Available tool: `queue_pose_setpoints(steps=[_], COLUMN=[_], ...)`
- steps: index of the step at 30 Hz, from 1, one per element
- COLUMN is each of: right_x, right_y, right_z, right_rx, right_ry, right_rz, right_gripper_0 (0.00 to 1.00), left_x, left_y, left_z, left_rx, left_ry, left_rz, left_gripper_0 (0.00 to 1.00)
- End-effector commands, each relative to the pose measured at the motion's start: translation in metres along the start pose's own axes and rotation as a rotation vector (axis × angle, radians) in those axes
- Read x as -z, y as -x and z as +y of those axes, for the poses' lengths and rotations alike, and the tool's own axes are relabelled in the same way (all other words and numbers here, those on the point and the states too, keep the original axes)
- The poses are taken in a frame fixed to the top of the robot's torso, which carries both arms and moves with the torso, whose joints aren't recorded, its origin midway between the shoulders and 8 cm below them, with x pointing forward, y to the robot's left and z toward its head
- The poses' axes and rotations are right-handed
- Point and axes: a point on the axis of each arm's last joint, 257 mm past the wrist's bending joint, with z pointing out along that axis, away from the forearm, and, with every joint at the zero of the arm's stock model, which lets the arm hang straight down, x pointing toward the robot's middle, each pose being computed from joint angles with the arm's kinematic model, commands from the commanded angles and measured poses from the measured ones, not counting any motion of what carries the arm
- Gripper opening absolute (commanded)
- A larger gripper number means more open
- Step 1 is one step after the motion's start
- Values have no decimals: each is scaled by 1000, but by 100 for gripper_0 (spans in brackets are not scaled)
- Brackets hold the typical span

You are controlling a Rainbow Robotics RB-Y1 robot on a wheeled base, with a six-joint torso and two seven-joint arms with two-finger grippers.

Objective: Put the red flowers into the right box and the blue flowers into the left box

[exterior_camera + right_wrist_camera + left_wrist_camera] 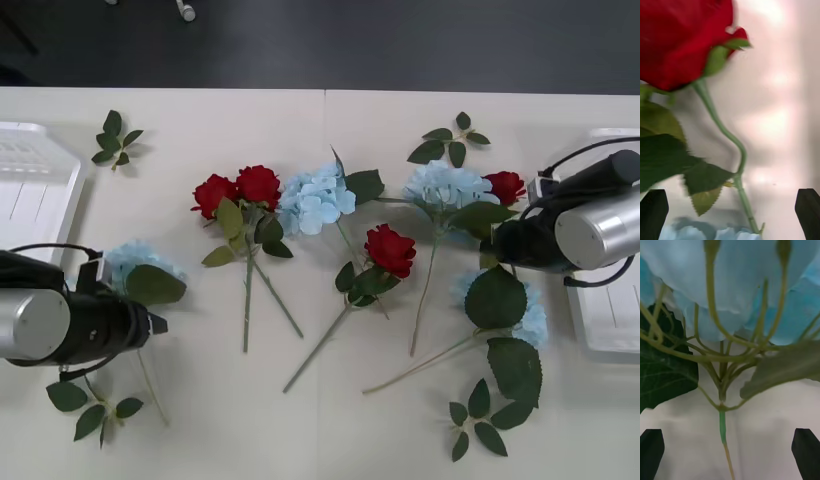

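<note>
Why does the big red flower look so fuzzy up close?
In the right wrist view the red rose sits very near the lens, so its bloom and leaves blur, and bright patches of glare lie on the table. In the left wrist view the blue flower is soft too. The front view is sharper, with faint shadows beside the stems.

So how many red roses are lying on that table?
4: two side by side left of centre, one in the middle, one by the right end effector. More may be hidden.
</note>
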Motion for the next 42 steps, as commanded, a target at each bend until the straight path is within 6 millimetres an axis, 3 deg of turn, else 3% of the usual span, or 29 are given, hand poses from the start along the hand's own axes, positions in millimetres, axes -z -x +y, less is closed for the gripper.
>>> queue_pose_setpoints(steps=[1, 8, 10, 12, 16, 25, 31, 32, 33, 35, 42], right_x=[1, -10, -11, -12, -13, -24, -31, -32, -32, -33, -36], right_y=[9, -4, -4, -5, -8, -21, -28, -31, -31, -32, -35], right_z=[-4, -1, 2, 4, 10, 18, 17, 17, 18, 15, 12], right_rx=[-39, -55, -57, -57, -60, -49, -17, -18, -14, -4, 13], right_ry=[-8, 0, 7, 10, 26, 34, 3, 1, 0, -12, -35], right_rz=[-12, 20, 19, 21, 30, 50, 48, 53, 52, 54, 54], right_gripper_0=[100, 100, 100, 100, 100, 100, 100, 86, 44, 0, 0], left_x=[-7, -13, -13, -14, -14, -9, 16, 25, 34, 53, 119], left_y=[7, 0, -2, -4, -7, -2, 7, 10, 11, 16, 40], left_z=[3, 7, 9, 10, 11, 8, 7, 5, 5, 5, 13], left_rx=[8, 1, -1, -14, -38, -26, -26, -27, -28, -29, -49], left_ry=[5, 12, 14, 15, 10, -14, -36, -42, -47, -52, -45], left_rz=[-21, -5, -2, 1, 8, -4, -48, -62, -73, -94, -181], left_gripper_0=[100, 100, 72, 22, 0, 0, 0, 0, 0, 0, 0])
